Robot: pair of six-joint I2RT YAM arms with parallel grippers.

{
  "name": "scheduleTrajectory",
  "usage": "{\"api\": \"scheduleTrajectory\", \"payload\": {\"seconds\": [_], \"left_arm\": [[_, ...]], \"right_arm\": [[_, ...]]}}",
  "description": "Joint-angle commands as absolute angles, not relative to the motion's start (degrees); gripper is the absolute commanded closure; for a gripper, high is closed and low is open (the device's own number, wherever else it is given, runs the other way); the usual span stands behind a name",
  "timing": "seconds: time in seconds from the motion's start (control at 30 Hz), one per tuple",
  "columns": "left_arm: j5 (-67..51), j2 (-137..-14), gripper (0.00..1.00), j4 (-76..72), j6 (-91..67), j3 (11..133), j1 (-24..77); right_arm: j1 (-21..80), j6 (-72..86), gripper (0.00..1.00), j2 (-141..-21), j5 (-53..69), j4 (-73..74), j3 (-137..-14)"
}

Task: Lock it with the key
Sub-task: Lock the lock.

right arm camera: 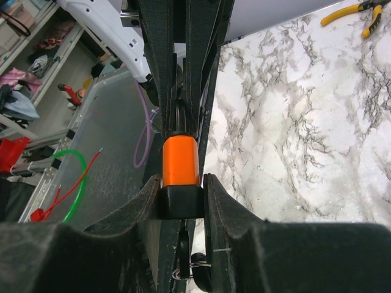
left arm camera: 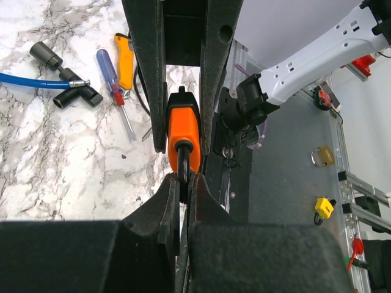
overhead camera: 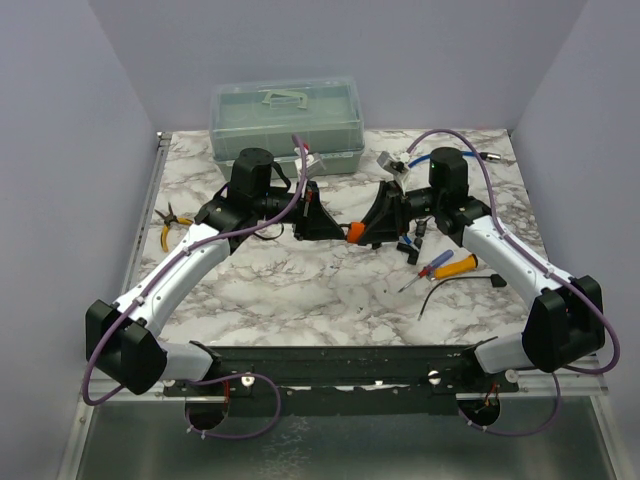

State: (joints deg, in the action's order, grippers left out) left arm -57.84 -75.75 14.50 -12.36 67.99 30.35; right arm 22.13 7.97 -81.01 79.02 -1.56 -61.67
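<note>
Here, lock [overhead camera: 354,232]: orange body with a black base, over the middle of the table [overhead camera: 300,290], caught end to end between the two grippers.
Shackle [left arm camera: 183,166]: black, at the lock's end facing the left arm.
Left gripper [left arm camera: 184,183]: fingers almost together, pinching the shackle.
Right gripper [right arm camera: 181,190]: fingers parted by the width of the lock, clamped on both sides of its black base.
Key [right arm camera: 183,247]: a dark head and a ring show just under the base, between the right fingers; whether it sits in the keyhole cannot be told.
Screwdriver [overhead camera: 432,265]: red and blue handle, lying on the table near the right arm.
Pliers [overhead camera: 170,225]: yellow handles, by the table's left edge.
Box [overhead camera: 287,125]: clear, lid on, at the far edge.
</note>
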Motion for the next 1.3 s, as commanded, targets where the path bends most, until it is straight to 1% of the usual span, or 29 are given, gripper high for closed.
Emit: {"api": "scheduleTrajectory", "payload": {"seconds": [0.0,0.17,0.33,0.5,0.63,0.67,0.7,0.77,0.8,0.83,0.9,0.93,0.97,1.07,1.27], "left_arm": [[-58.54,-78.41,1.00,13.63,-10.98,66.14,35.95],[-57.46,-77.88,1.00,13.62,-11.85,65.79,35.19],[-59.61,-76.16,1.00,13.83,-12.56,64.87,28.60],[-59.39,-74.50,1.00,13.89,-13.87,66.07,22.25],[-56.65,-74.59,0.99,13.82,-16.84,67.71,20.61],[-55.36,-74.68,0.88,13.74,-18.18,68.13,20.53],[-54.37,-74.81,0.68,13.57,-19.72,68.57,20.41],[-52.63,-74.97,0.32,13.01,-22.78,69.25,20.18],[-50.94,-74.79,0.21,12.93,-23.92,69.60,20.15],[-49.15,-74.67,0.16,12.92,-24.96,69.87,20.06],[-46.22,-74.31,0.10,13.01,-27.23,70.48,19.44],[-45.02,-74.23,0.05,13.07,-28.83,70.83,19.18],[-43.35,-74.17,0.02,13.21,-30.79,71.17,19.03],[-39.18,-74.32,0.01,13.27,-36.95,71.54,18.83],[-39.66,-75.94,0.01,13.27,-44.85,71.80,18.02]], "right_arm": [[26.98,9.97,0.99,-81.22,76.99,-10.99,-66.90],[26.98,8.19,0.99,-80.93,76.33,-8.08,-66.80],[26.82,6.44,1.00,-79.72,73.79,-3.32,-66.11],[25.74,10.37,1.00,-79.19,69.25,-5.64,-63.00],[25.16,14.28,1.00,-79.42,62.44,-10.56,-61.44],[25.14,14.93,1.00,-79.52,59.92,-11.49,-61.43],[25.03,15.54,1.00,-79.54,57.17,-12.26,-61.36],[24.97,16.47,1.00,-79.38,52.13,-13.58,-61.68],[25.01,17.03,1.00,-79.30,50.26,-14.20,-61.84],[25.00,17.85,1.00,-79.02,48.27,-14.73,-61.99],[25.03,18.95,1.00,-78.45,44.80,-15.39,-62.22],[25.05,19.21,1.00,-78.22,43.32,-15.52,-62.30],[25.03,19.36,1.00,-77.90,41.25,-15.60,-62.19],[25.20,20.01,1.00,-77.26,35.79,-16.79,-61.09],[28.11,19.40,1.00,-78.39,22.93,-19.40,-59.82]]}}
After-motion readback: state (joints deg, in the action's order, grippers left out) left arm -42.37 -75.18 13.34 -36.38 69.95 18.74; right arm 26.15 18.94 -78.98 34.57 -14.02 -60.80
